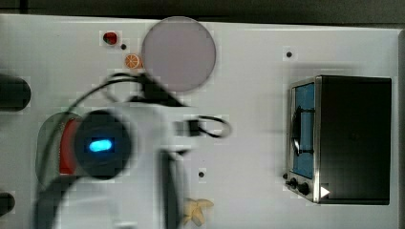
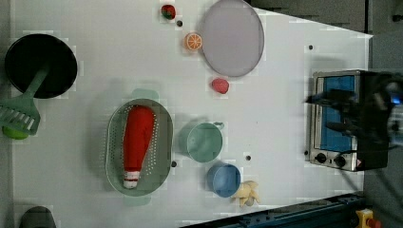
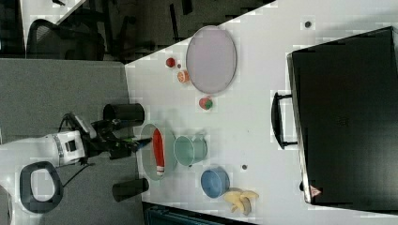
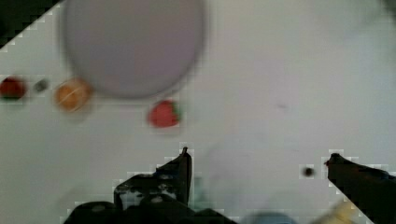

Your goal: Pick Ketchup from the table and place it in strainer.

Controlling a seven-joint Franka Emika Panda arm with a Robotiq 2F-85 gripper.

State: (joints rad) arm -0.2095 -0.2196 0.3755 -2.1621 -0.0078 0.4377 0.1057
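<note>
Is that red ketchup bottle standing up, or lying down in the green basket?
Lying down. In the left view the Ketchup stretches lengthwise along the perforated bottom of the strainer, its white cap near one end, inside the rim.

White table (image 3: 263, 117) carries the scene, its surface dotted with small dark holes; diffuse, even light, soft shadows only. Right view: grey floor (image 3: 61, 89) beside the table's edge, with a dark mesh-backed chair (image 3: 61, 40) and other dark furniture further back. Left view: a dark blue rail (image 2: 285, 216) runs along the table's lower edge.
</note>
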